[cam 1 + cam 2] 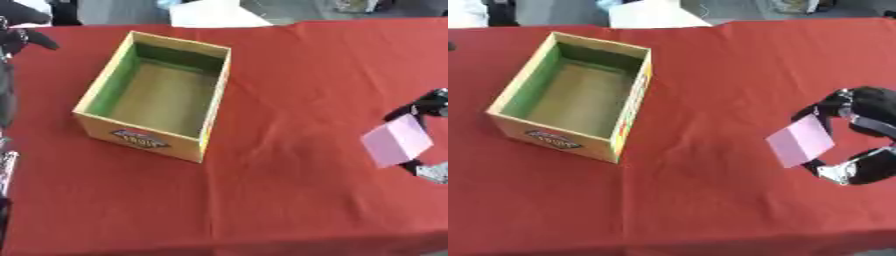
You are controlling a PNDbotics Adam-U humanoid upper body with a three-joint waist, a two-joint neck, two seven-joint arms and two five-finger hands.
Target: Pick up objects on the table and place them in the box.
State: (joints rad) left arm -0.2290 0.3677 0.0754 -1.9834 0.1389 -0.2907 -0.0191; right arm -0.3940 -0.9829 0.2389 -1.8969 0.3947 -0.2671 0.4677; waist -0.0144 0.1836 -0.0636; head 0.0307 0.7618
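An open cardboard box (154, 136) with a green inner wall and a printed label stands on the red tablecloth at the left; nothing shows inside it. At the right edge my right hand (866, 116) is curled round a pale pink cube (800, 140), pinching it between fingers above and thumb below, lifted off the cloth. The pink object faces toward the box and is well apart from it. My left hand (19, 36) shows as a dark shape at the upper left edge of the left eye view, too unclear to read.
The red tablecloth (289, 200) covers the whole table, with wide bare cloth between box and right hand. A white object (214, 15) lies beyond the table's far edge. The near edge runs along the bottom of both views.
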